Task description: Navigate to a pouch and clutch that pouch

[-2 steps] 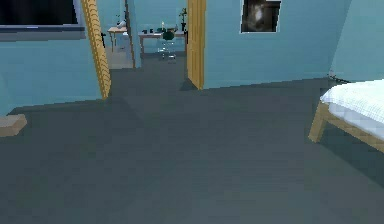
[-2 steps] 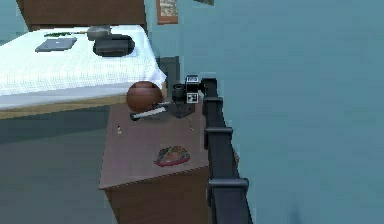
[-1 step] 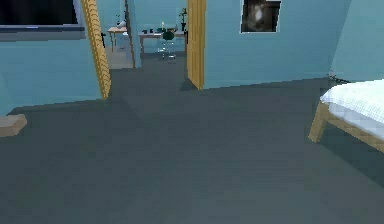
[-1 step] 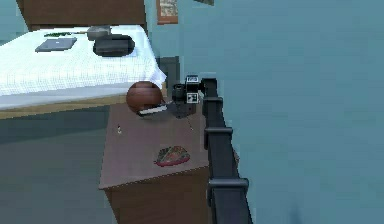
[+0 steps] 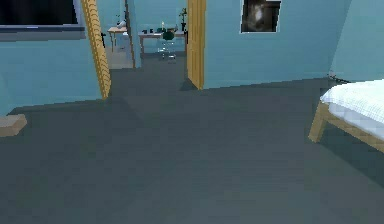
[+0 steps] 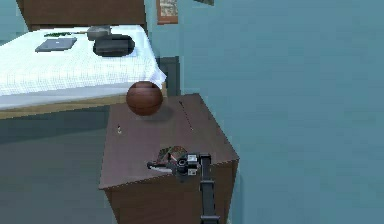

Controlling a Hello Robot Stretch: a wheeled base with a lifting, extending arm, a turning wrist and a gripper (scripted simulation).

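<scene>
— Getting anywhere near the pouch?
— Getting near, judging from the arm side view. Standing beside a dark brown table [image 6: 190, 125], holding the arm [image 6: 207, 195] out over its near end.
— Spotting the thing itself?
— Spotting a dark rounded bundle [image 6: 110, 46], probably the pouch, on the white bed [image 6: 60, 80], far and left of the table. Lying just right of a flat dark slab [image 6: 55, 44], well apart from the jaws.
— Gripping anything?
— Carrying nothing, by the look of it, with a round patterned thing on the tabletop behind the jaws. Impossible telling the jaws' own state from here.
— Finding anything inside table or bundle?
— Seeing no contents in either, and seeing no drawer pulled out. Noting a brown ball [image 6: 145, 98] resting at the table's far edge.
— Leaving what undone?
— Leaving the last approach toward the bed, the reach and the clutch itself, by this reading.
</scene>
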